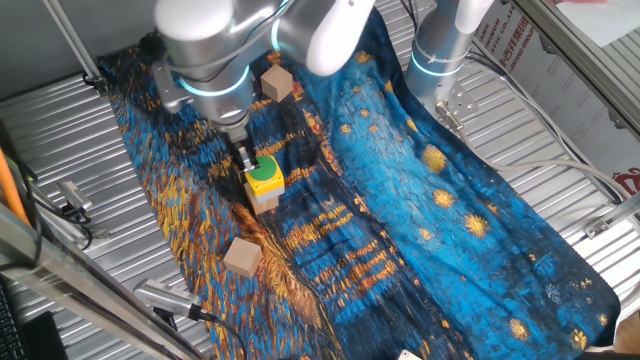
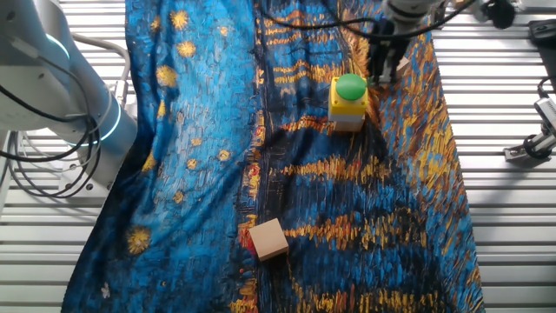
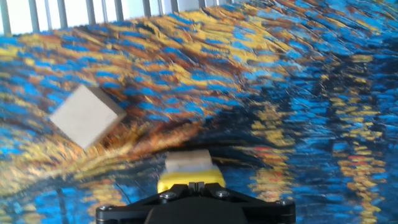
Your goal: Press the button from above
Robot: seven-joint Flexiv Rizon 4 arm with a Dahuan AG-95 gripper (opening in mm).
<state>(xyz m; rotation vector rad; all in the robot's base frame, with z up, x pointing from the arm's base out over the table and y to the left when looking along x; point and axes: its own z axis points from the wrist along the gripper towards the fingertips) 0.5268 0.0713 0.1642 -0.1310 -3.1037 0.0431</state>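
No writing can be read in full anywhere. In one fixed view, a white panel [image 1: 545,60] at the top right, behind the arm's base, carries lines of red print, too small and too slanted to make out. At the right edge of the same view a fragment of a red mark [image 1: 629,183] shows on a white surface, cut off by the frame. The button [image 1: 264,170], its yellow box, the wooden cubes [image 1: 242,256] and the painted cloth [image 1: 420,200] bear no lettering, numbers or labels.
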